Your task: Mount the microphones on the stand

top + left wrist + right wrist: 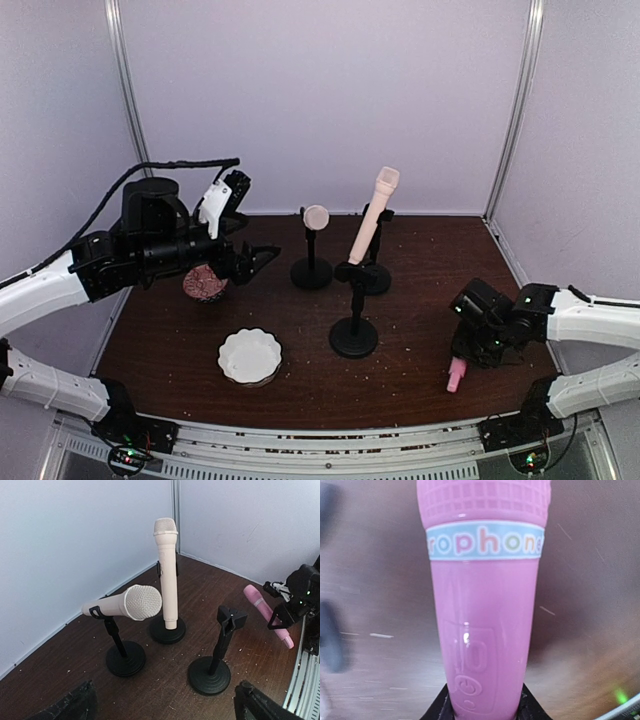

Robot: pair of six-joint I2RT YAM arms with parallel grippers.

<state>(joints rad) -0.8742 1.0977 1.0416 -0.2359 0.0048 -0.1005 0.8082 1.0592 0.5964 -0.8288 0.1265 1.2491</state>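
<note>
The pink mic [457,375] is held above the tabletop [420,260] at 4 o'clock, with the right tool [464,350] clamping its handle. The left tool [248,228] is hovering wide open at 9 o'clock. Two cream mics [371,212] are sitting in stands [312,270] toward 12 o'clock. A third stand [354,335] is standing at centre.

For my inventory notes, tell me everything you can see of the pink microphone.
The pink microphone is glossy plastic: gridded head, pale blue band with coloured letters, moulded power button. It is held above the dark table, front right, apart from the empty stand. The fingers of the right gripper grip its body.
</note>
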